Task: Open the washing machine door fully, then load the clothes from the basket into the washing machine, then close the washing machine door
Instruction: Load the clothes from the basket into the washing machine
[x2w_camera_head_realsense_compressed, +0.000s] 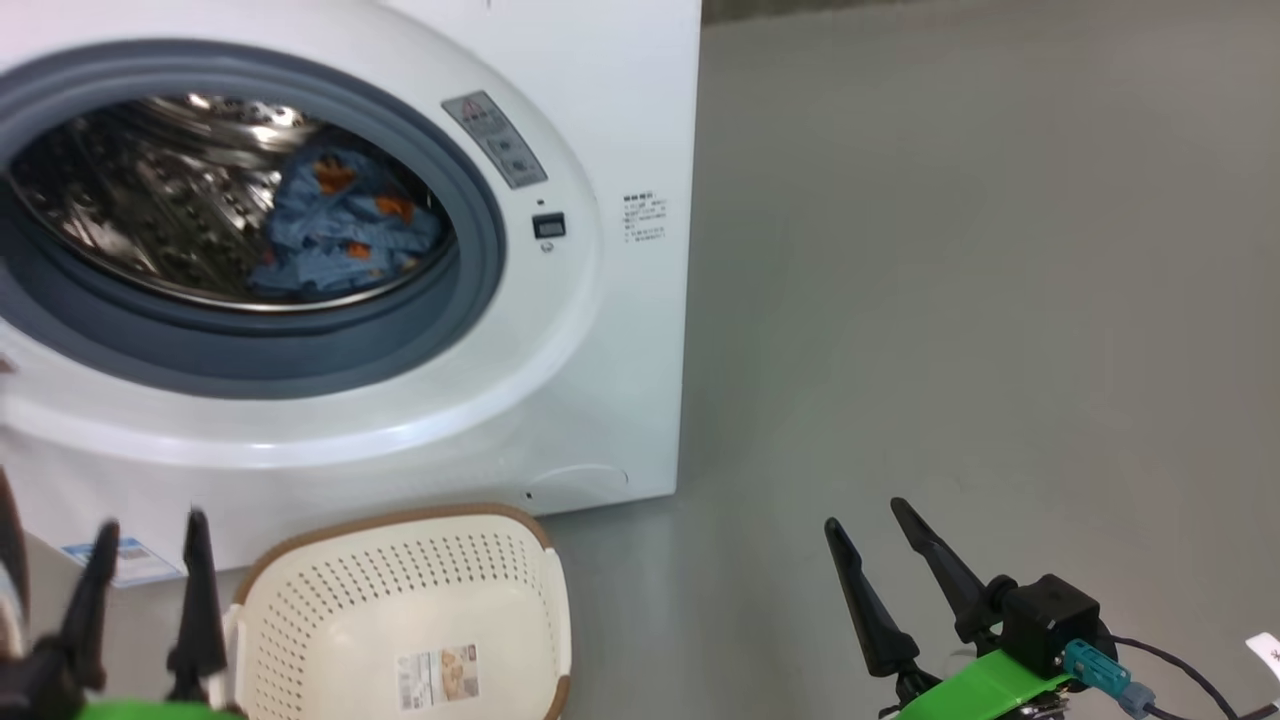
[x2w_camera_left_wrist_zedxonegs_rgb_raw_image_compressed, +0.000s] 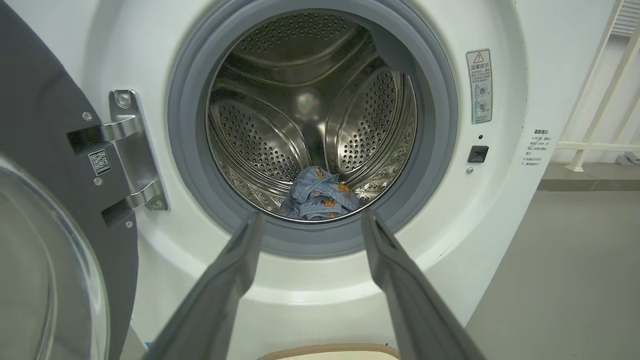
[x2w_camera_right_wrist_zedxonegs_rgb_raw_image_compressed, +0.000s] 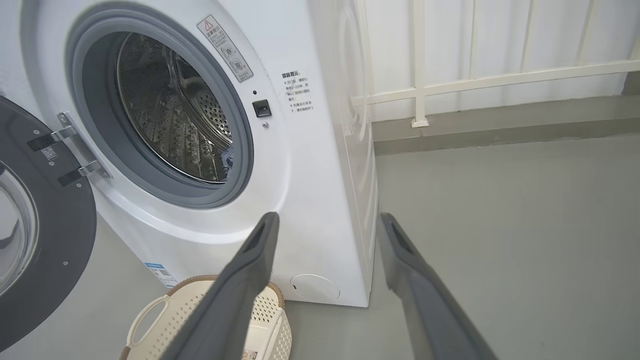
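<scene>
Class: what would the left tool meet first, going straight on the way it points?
Likely the clothes low inside the washing machine, though the grey seal below may come first.

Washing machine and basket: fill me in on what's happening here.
A two-armed robot is doing laundry. The washing machine door stands swung open, and the clothes already lie inside the washing machine, low in its drum. The basket on the floor has no clothes in it. The left gripper and right gripper hover in front, jaws apart and holding nothing. Closing the door is not yet done.
</scene>
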